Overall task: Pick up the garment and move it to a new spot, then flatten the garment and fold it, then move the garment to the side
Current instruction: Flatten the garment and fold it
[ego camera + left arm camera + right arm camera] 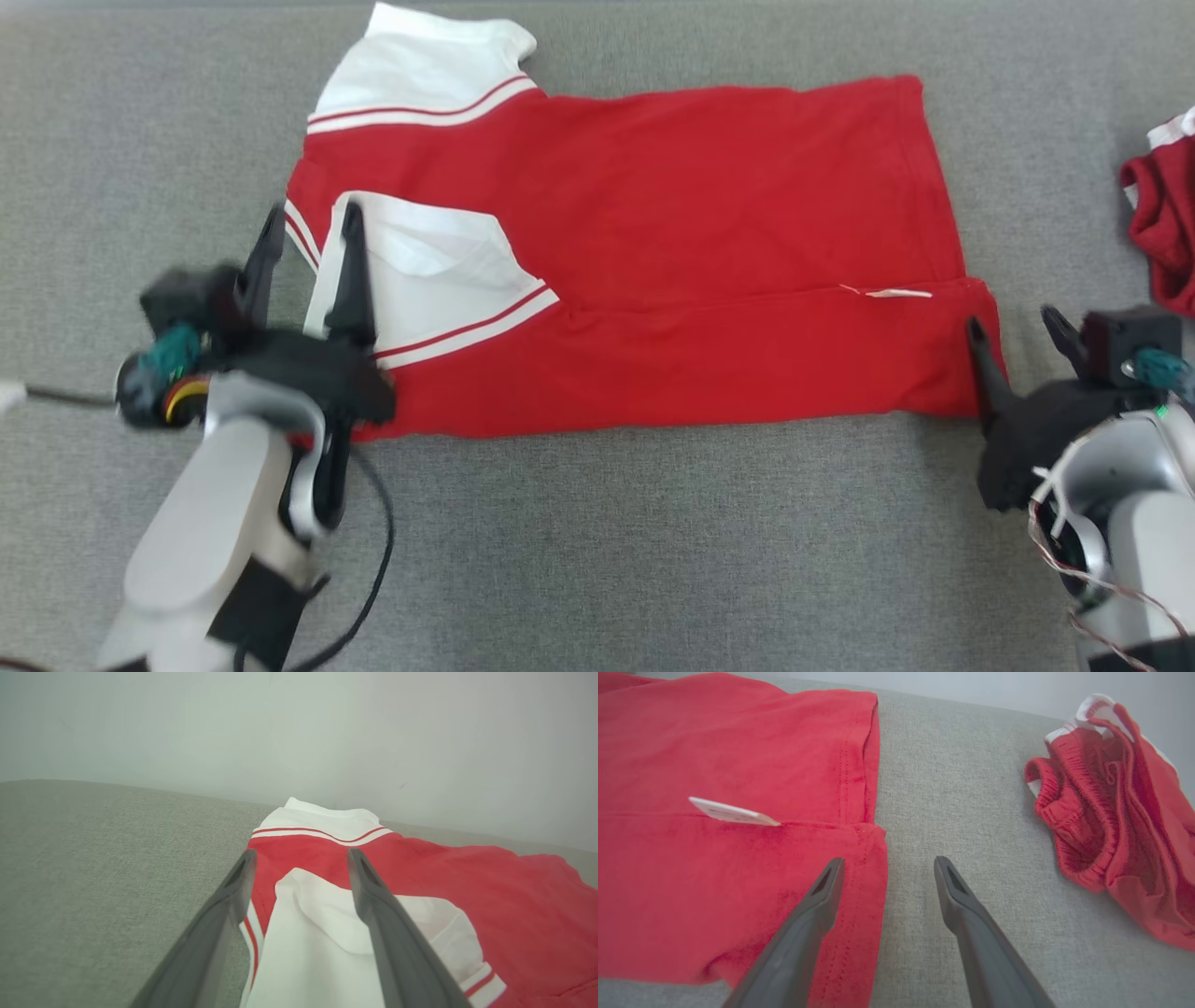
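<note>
The garment (672, 243) is a red shirt with white, red-striped sleeves, lying flat on the grey surface with its near long edge folded over onto the body. A small white label (731, 812) sticks out at the fold. My left gripper (312, 229) stands open over the folded-in white sleeve (317, 942) at the shirt's left end, nothing between its fingers. My right gripper (1013, 327) is open at the shirt's near right corner (859, 896); one finger is over the red hem, the other over bare grey cloth.
A second, crumpled red garment with white trim (1115, 812) lies to the right of the shirt (1162, 219). The grey fabric surface (653, 551) stretches wide in front of the shirt. A pale wall (299, 732) rises behind the surface.
</note>
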Controlling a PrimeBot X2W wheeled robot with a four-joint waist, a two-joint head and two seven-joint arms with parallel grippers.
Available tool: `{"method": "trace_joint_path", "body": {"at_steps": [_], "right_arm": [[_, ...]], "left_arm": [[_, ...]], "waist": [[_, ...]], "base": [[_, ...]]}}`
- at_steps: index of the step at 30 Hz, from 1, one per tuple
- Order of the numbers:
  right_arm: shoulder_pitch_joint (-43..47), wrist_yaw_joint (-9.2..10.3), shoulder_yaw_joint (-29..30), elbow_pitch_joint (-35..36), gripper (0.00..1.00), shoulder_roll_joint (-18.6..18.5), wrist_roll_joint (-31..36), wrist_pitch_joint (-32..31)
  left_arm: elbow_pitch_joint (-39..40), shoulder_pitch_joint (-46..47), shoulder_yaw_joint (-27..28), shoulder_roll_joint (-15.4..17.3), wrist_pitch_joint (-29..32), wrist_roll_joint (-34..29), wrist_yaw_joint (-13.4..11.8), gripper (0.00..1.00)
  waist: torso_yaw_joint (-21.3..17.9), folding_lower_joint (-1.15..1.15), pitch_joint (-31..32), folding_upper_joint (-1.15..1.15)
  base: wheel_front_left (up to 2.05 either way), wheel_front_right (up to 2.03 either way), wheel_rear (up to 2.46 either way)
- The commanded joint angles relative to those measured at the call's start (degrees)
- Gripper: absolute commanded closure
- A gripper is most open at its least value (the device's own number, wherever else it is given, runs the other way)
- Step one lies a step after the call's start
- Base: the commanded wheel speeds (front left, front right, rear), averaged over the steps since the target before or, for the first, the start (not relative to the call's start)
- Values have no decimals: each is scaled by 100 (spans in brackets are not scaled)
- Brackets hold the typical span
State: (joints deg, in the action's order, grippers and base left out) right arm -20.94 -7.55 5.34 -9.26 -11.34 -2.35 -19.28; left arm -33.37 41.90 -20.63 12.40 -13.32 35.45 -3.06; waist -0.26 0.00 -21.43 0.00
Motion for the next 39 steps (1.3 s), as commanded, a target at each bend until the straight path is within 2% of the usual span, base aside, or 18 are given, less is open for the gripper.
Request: {"method": "trace_joint_path", "body": {"at_steps": [1, 6, 10, 14, 19, 25, 33, 34, 35, 39], "right_arm": [[154, 15, 68, 73, 0, 12, -34, -79], [634, 15, 182, 415, 0, 97, -199, -700], [949, 15, 197, 715, 0, 184, -299, -1087], [1146, 15, 236, 935, 0, 248, -321, -1259], [1190, 15, 218, 972, 0, 268, -310, -1436], [1013, 15, 59, 906, 0, 271, -256, -1531], [859, 16, 37, 698, 0, 305, -214, -1672], [829, 16, 125, 678, 0, 324, -164, -1711], [794, 16, 170, 668, 0, 336, -115, -1747], [633, 16, 256, 628, 0, 433, 60, -1712]], "left_arm": [[12, -192, -15, 94, -53, -78, -40, 0], [341, -896, -39, 401, -111, -292, -250, 0], [773, -1563, -106, 628, 107, -355, -511, 0], [1325, -2157, -113, 746, 438, -165, -647, 0], [1628, -2403, -166, 786, 833, -104, -781, 0], [1399, -2151, -269, 733, 1215, 10, -691, 0], [1076, -1997, -289, 686, 1615, 156, -812, 0], [1079, -1987, -282, 696, 1627, 173, -804, 62], [1092, -1977, -274, 711, 1630, 187, -804, 100], [1122, -1976, -230, 772, 1592, 179, -781, 100]], "waist": [[17, 0, 108, 0], [44, 0, 356, 0], [38, 0, 529, 0], [50, 0, 617, 0], [89, 0, 635, 0], [53, 0, 590, 0], [-9, 0, 543, 0], [-14, 0, 528, 0], [-15, 0, 507, 0], [9, 0, 414, 0]], "base": [[0, 0, 0], [0, 0, 0], [0, 0, 0], [0, 0, 0], [0, 0, 0], [0, 0, 0], [0, 0, 0], [0, 0, 0], [0, 0, 0], [0, 0, 0]]}}
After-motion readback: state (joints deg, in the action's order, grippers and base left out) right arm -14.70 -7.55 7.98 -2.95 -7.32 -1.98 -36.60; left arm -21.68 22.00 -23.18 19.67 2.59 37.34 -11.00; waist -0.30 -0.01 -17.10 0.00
